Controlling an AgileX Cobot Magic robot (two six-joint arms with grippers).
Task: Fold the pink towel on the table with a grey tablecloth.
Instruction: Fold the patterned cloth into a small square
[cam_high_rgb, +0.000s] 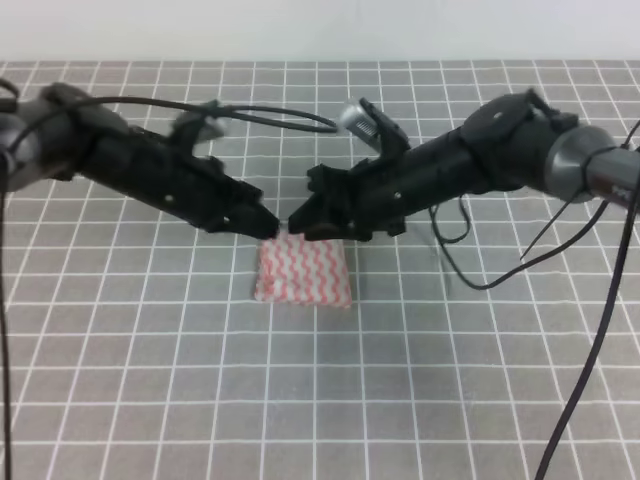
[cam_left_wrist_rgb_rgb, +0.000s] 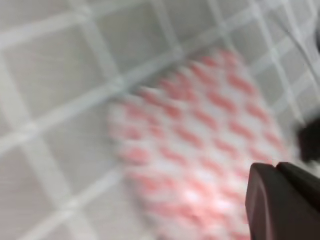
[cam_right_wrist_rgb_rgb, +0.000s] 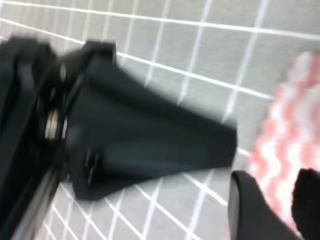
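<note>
Both arms reach in toward the middle of the desk (cam_high_rgb: 120, 330) with its grey, white-gridded tablecloth, and their tips nearly meet above the far edge of the pink towel (cam_high_rgb: 304, 271). The towel lies just below and in front of both tips as a small, roughly square packet with its zigzag stripes facing up (it looks already folded over, though the layers cannot be counted from here).

The left end effector (cam_high_rgb: 268, 226) comes in from the left and points down to the right, its tip at the towel's far left corner. In the high view its jaws appear drawn close together; whether they pinch any cloth cannot be told. The left wrist view is badly blurred: the towel (cam_left_wrist_rgb_rgb: 200, 145) fills the middle, and one dark finger (cam_left_wrist_rgb_rgb: 280, 200) sits at the lower right over the cloth.

The right end effector (cam_high_rgb: 298, 224) comes in from the right, its tip just beside the left one, over the towel's far edge. Its jaws also look narrow, and contact with the cloth is unclear. In the blurred right wrist view the other arm's dark body crosses the left half, and the towel (cam_right_wrist_rgb_rgb: 292, 135) lies at the right edge, beside two dark fingertips (cam_right_wrist_rgb_rgb: 250, 205).
</note>
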